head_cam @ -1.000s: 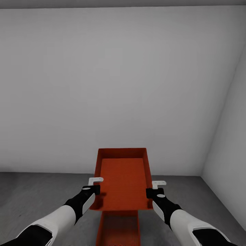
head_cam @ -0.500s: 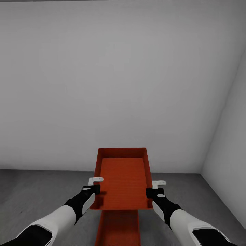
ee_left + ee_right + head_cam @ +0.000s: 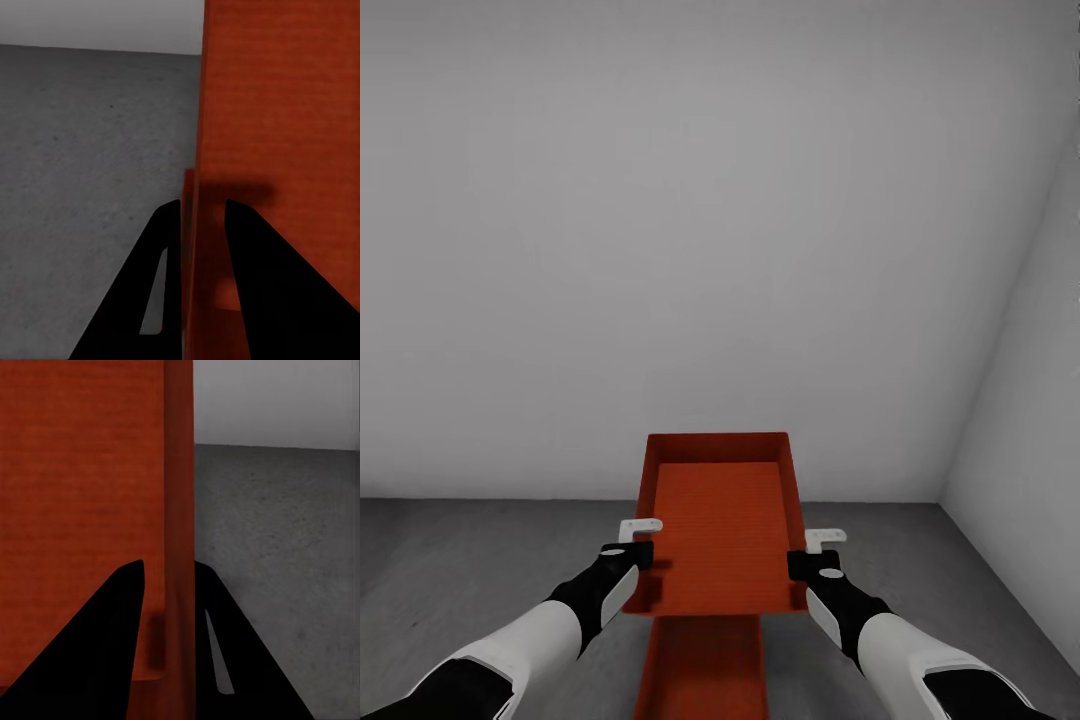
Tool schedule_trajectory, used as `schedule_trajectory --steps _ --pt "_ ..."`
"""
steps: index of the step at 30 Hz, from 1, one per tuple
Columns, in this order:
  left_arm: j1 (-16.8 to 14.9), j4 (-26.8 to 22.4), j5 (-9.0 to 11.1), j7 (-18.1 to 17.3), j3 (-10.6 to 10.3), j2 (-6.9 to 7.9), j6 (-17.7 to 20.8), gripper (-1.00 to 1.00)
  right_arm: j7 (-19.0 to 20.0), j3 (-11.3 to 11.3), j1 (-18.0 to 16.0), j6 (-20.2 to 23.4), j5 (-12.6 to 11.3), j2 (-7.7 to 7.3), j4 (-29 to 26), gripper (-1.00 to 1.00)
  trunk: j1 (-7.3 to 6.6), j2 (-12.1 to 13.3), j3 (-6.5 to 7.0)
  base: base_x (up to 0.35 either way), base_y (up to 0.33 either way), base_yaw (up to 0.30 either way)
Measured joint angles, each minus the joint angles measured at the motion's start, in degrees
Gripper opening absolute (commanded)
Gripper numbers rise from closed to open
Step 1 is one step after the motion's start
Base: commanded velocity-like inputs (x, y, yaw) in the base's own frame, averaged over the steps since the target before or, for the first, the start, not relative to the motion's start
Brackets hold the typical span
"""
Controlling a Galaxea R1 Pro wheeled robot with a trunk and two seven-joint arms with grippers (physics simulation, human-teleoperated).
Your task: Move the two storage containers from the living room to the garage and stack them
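In the garage, both arms hold one storage container (image 3: 722, 520) level above the dark grey floor (image 3: 470, 560), facing a pale grey wall (image 3: 700, 250) with a second wall (image 3: 1030, 420) meeting it at the right corner. The left gripper (image 3: 641, 540) is clamped on the container's left side wall; in the left wrist view its two black fingers (image 3: 161, 292) straddle the thin orange-red wall (image 3: 196, 247), one on each face. The right gripper (image 3: 812, 548) grips the right side wall in the same way, and the right wrist view shows its fingers (image 3: 112, 645) pressed on either side of that wall (image 3: 178, 547). The other storage container (image 3: 702, 668) sits lower, near the robot's end of the floor, directly under the near edge of the held one and lined up with it; it appears to rest on the concrete, though its base is hidden. The two bins are apart, not yet stacked.
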Motion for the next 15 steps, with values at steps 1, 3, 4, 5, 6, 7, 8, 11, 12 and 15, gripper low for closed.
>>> schedule_trajectory --steps 1,3,4,5,6,7,8,11,12,15 --pt "0.0 0.0 0.0 0.0 0.0 -0.01 0.0 -1.00 0.0 0.0 0.0 0.0 0.0 0.00 0.0 -1.00 0.00 0.0 0.00 0.000 0.000 -0.028" --pt "0.0 0.0 0.0 0.0 0.0 0.02 0.0 -1.00 -0.1 0.0 0.0 0.0 0.0 0.02 0.0 -1.00 0.00 0.0 0.00 0.000 0.000 -0.012" --pt "0.0 0.0 0.0 -0.1 0.0 0.04 0.0 -1.00 -0.1 0.0 0.0 0.0 0.0 0.04 0.0 -1.00 0.00 0.0 0.00 0.000 0.000 -0.004" --pt "0.0 0.0 0.0 -0.1 0.0 0.06 0.1 -1.00 -0.1 0.0 0.0 0.1 0.0 0.06 0.0 -1.00 0.00 0.0 0.00 0.000 0.000 -0.003" --pt "0.0 0.0 0.0 -0.1 0.0 0.06 0.1 -1.00 -0.1 0.0 0.0 0.1 0.0 0.06 0.0 -1.00 0.00 0.0 0.00 0.000 0.000 -0.002" --pt "0.0 0.0 0.0 -0.1 0.0 0.04 0.1 -1.00 -0.1 0.0 0.0 0.1 0.0 0.05 0.0 -1.00 0.00 0.0 -0.01 0.000 0.000 -0.002" --pt "0.0 0.0 0.0 -0.1 0.0 0.05 0.1 -1.00 -0.1 0.0 0.0 0.1 0.0 0.06 0.0 -1.00 0.00 0.0 -0.03 0.000 0.000 -0.001" --pt "0.0 -0.1 0.0 -0.1 0.0 0.07 0.1 -1.00 -0.1 0.0 0.0 0.0 0.0 0.07 0.0 -1.00 0.00 0.0 -0.21 0.000 0.000 0.000" --pt "0.0 -0.1 0.0 -0.1 0.0 0.08 0.3 -1.00 -0.1 0.0 0.0 0.1 -0.1 0.08 0.0 -1.00 0.00 0.0 -0.30 0.000 0.000 0.000" --pt "0.0 -0.1 0.0 0.0 0.0 0.06 0.4 -1.00 -0.1 0.0 0.0 0.2 -0.1 0.06 0.0 -1.00 0.00 0.0 -0.57 0.000 0.000 0.000"
